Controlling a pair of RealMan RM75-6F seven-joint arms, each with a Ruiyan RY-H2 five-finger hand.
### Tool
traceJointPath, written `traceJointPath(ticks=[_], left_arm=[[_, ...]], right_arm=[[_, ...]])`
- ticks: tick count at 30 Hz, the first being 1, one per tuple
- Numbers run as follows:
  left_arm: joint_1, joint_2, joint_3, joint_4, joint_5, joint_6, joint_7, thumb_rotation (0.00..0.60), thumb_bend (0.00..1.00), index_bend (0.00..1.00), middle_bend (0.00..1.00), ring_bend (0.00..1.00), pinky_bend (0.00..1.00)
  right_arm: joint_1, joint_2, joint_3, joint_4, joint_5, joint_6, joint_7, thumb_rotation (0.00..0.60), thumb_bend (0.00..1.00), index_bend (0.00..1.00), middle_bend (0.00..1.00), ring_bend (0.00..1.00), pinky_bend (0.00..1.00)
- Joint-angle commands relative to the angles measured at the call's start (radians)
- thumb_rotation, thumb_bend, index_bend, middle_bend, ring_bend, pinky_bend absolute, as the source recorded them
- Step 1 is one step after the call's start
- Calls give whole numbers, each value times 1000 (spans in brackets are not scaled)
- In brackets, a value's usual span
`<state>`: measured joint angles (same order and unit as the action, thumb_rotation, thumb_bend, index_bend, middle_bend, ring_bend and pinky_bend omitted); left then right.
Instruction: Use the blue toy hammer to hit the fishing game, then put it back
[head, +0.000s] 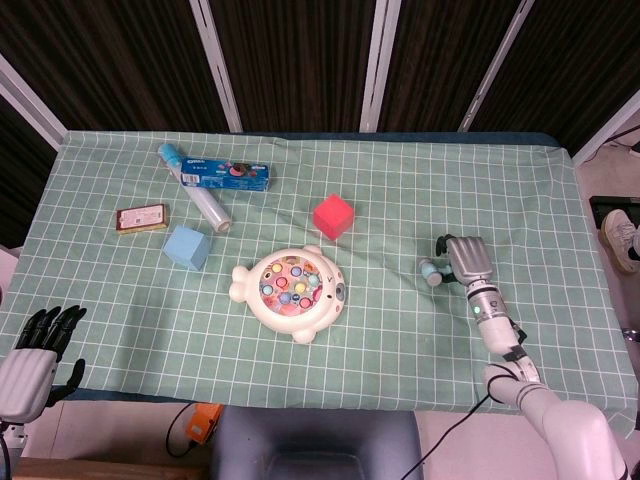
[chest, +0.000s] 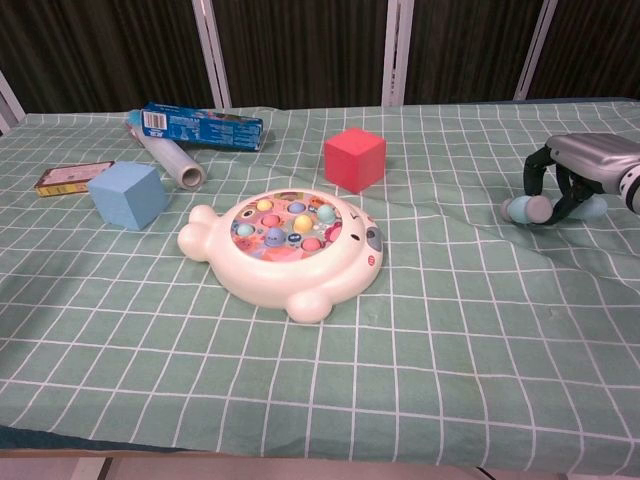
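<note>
This looks like a robot test room or lab set up for tabletop trials, not a home. A table (head: 500, 160) draped in a green checked cloth stands before a wall of dark slatted panels (head: 290, 60) split by pale upright strips. Loose props lie spread over the cloth: a red cube (head: 333, 216), a blue cube (head: 187, 247), a boxed roll (head: 226, 178) and a small flat pack (head: 141, 218). Cables and an orange device (head: 203, 422) hang under the table's near edge.

Open cloth between right hand (chest: 585, 165) and fishing game (chest: 283, 246); clutter sits far left.
Red cube (chest: 354, 158) stands just behind the game. Blue cube (chest: 126, 194), film roll (chest: 165, 155), box (chest: 203, 125) and small carton (chest: 72, 178) crowd the worktop (chest: 470, 330) left rear.
</note>
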<state>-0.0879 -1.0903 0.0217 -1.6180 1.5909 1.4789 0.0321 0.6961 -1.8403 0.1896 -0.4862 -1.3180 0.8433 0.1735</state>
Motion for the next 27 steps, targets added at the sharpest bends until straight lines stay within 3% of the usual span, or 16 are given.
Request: traceJointPath(ticks=[1, 27], left_arm=[[-1, 0, 0, 0, -1, -1, 1, 600, 488, 0, 85, 18, 70], [0, -1, 0, -1, -3, -1, 6, 600, 491, 0, 92, 24, 70]], right_arm=[[2, -1, 6, 7, 5, -8, 10, 600, 324, 618, 559, 667, 706], [12, -1, 25, 32, 17, -19, 20, 600, 322, 607, 553, 667, 706]])
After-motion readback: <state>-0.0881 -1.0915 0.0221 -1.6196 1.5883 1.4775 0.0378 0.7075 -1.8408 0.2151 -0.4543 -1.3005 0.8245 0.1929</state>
